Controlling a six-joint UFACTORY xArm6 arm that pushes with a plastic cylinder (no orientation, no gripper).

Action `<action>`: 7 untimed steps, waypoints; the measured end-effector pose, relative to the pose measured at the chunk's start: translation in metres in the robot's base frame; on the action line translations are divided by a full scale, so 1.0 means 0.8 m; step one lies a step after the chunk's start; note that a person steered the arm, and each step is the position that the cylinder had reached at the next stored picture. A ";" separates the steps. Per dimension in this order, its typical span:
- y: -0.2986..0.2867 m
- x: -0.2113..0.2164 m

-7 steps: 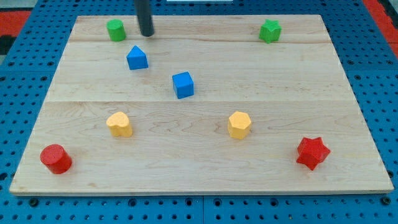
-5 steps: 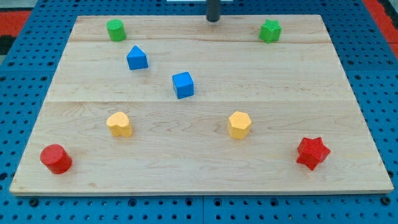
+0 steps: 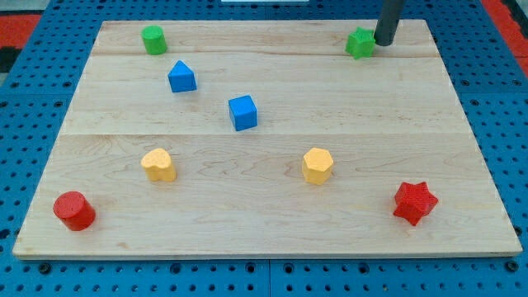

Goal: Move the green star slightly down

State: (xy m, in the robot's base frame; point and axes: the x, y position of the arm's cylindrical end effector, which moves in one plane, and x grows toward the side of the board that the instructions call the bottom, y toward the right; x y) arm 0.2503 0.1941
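Camera view shows my tip [image 3: 384,43] at the far upper right of the wooden board [image 3: 264,223], just beside the green star [image 3: 359,42], on the star's right flank and about level with it; whether the two touch I cannot tell. There is no claw on this rod, so nothing is clenched or released: the tip only pushes.

The star needs to go a little toward the view's bottom, and from this position the tip is on the wrong side for that. A push from here would, I judge, send the star toward the view's left along the top edge instead of down. To drive it down, the tip has to get above the star, and there is little board left up there. Rounding the star closely risks clipping a point and spinning or nudging it sideways.

An off-centre push could also make the star rotate and slip off the tip. Too long a push would overshoot "slightly". Everything else lies well away from the tip: the yellow hexagonal block [image 3: 317,165] and red star [image 3: 414,202] far below, the blue cube [image 3: 242,112] down to the left.
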 end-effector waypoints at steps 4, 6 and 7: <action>-0.038 0.015; -0.032 0.062; -0.032 0.079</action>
State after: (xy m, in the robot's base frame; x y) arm 0.3137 0.1687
